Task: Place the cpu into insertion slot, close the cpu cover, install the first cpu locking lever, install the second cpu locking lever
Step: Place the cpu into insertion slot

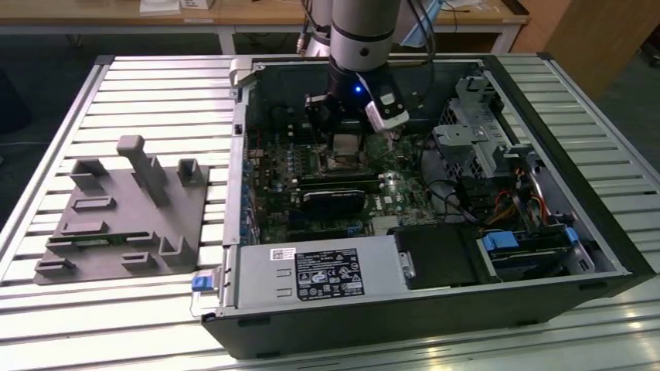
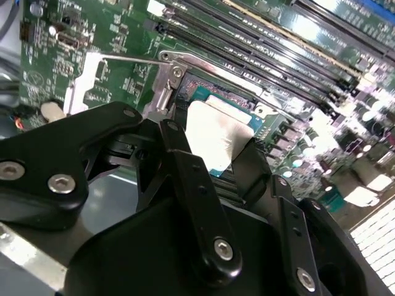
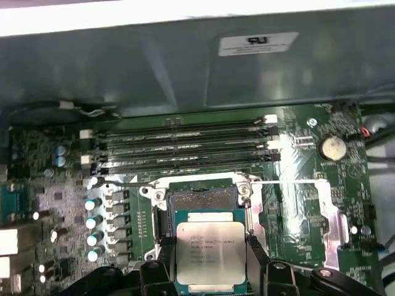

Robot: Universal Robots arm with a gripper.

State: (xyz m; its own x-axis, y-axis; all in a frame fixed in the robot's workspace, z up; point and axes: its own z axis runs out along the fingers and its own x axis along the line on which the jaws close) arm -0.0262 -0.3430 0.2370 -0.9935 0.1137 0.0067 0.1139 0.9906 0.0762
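Note:
In the exterior view my gripper [image 1: 347,141] reaches down into the open computer case [image 1: 247,232], just over the motherboard. It is shut on the cpu [image 3: 210,243], a flat square chip with a silver-grey top, pinched between two black fingers [image 3: 165,262]. The cpu [image 2: 213,132] hangs level just above the insertion slot [image 3: 203,198], whose dark square centre shows past the chip's edge. A silvery metal frame [image 3: 200,180] rims the slot; I cannot tell how the cpu cover stands. Thin wire levers [image 3: 123,184] run out to both sides of the slot.
Long black memory slots [image 3: 185,145] lie just beyond the socket. A grey labelled box [image 1: 314,274] fills the case's near side, and drive bays with cables [image 1: 505,201] line the exterior view's right. A grey moulded fixture [image 1: 124,209] sits on the slatted table.

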